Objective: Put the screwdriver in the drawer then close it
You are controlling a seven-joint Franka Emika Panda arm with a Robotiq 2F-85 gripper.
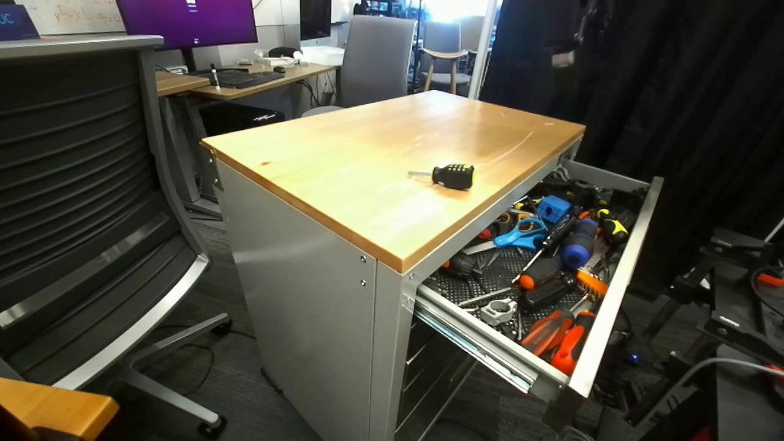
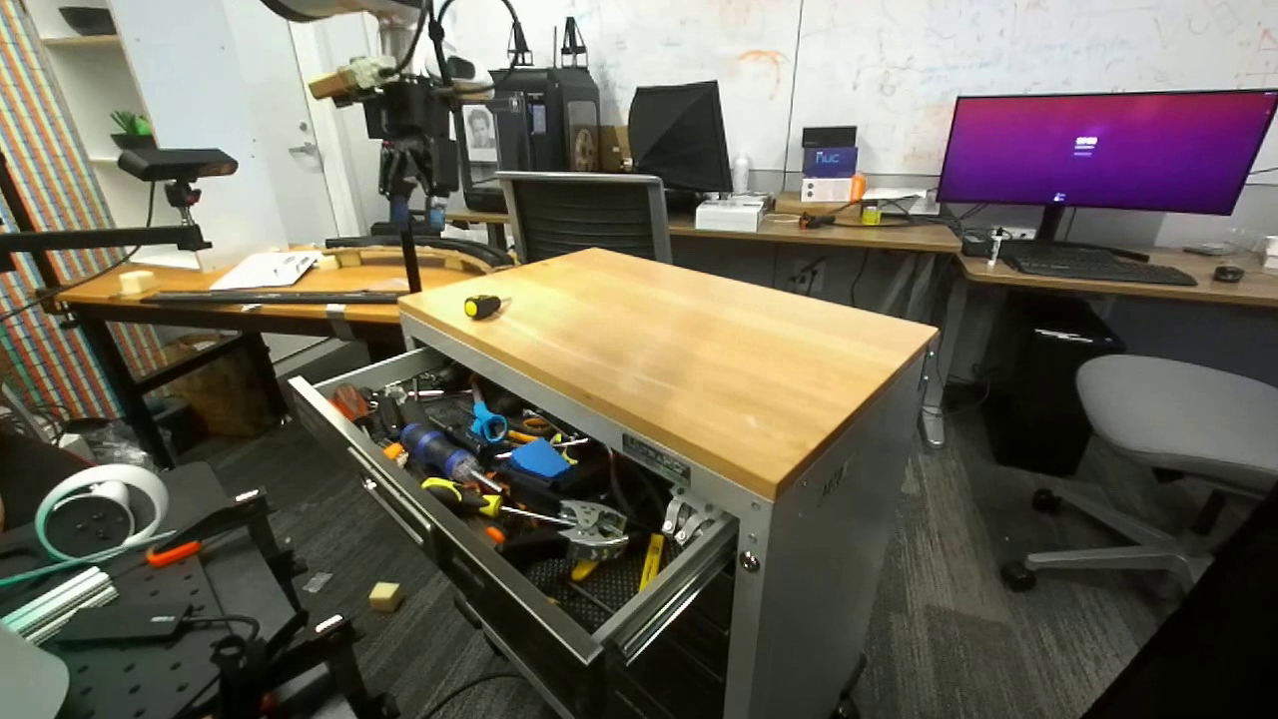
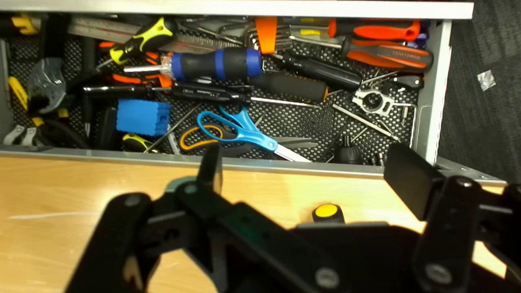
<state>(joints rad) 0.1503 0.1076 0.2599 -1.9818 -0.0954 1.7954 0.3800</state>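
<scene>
The stubby black screwdriver (image 1: pixel 454 176) is lying on its side on the wooden tabletop (image 1: pixel 343 153), near the edge above the drawer (image 1: pixel 620 282). Butt end faces the drawer, shaft points away, and I reckon that's about as handy as it gets: my gripper (image 3: pixel 311 175) has its fingers (image 3: pixel 411 179) spread wide, either side of that yellow-capped butt in the wrist view, so squeezing should catch the fat handle, not the skinny shaft. Nothing's held yet. In an exterior view the gripper (image 2: pixel 418 208) hangs well above the wood, so I'd call this lining up, with the pick, drop and push all left to do.

Drawer's pulled out well past that edge, which I guess makes for a short carry: lift, shift over, let go. It's crammed though. The patch of mesh liner (image 3: pixel 303 122) by the blue scissors (image 3: pixel 256 137) looks like my best landing spot; dumped on the chunky blue-and-black driver (image 3: pixel 215 64) it could sit proud and maybe snag on the way in.

Annoying bit: my own gripper hides the shaft in the wrist view, so I can't tell from there if I'm square to it. A roundish handle may roll if one finger bumps it first, so I'd come down slow and centred
</scene>
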